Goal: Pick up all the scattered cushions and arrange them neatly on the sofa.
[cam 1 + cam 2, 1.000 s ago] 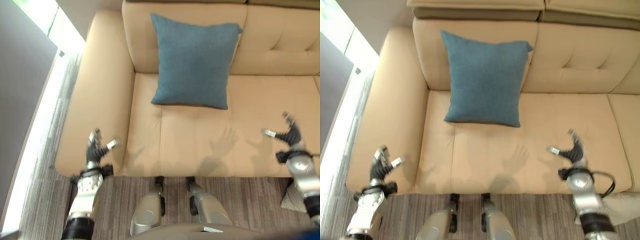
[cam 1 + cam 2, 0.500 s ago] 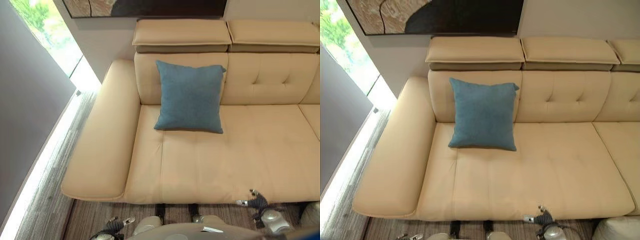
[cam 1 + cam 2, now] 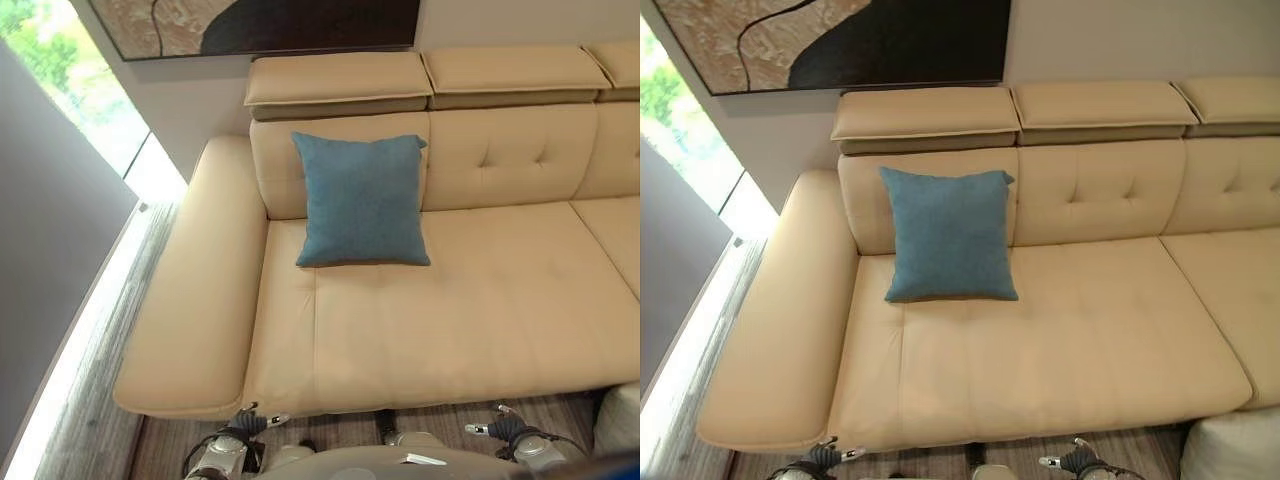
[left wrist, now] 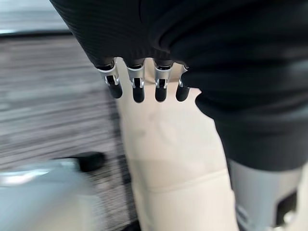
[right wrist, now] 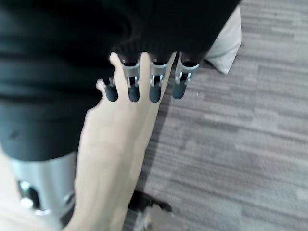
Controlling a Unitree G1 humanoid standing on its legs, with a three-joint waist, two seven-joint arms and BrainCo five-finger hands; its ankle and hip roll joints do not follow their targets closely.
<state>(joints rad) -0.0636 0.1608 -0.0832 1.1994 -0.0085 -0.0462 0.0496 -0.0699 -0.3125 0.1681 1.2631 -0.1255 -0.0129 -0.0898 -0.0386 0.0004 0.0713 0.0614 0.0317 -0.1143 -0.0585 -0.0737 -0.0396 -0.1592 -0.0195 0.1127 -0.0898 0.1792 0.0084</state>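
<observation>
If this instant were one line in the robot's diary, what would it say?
blue cushion: upright against sofa backrest | left hand: open, empty | right hand: open, empty | pale cushion: on floor

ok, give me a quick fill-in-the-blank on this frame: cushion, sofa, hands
1. The blue cushion stands propped against the sofa's ____.
2. It sits at the end of the sofa nearest the ____ armrest.
3. Both the left hand and the right hand hold ____.
4. A pale cushion lies on the ____ at the robot's right.

Missing words: backrest; left; nothing; floor
</observation>
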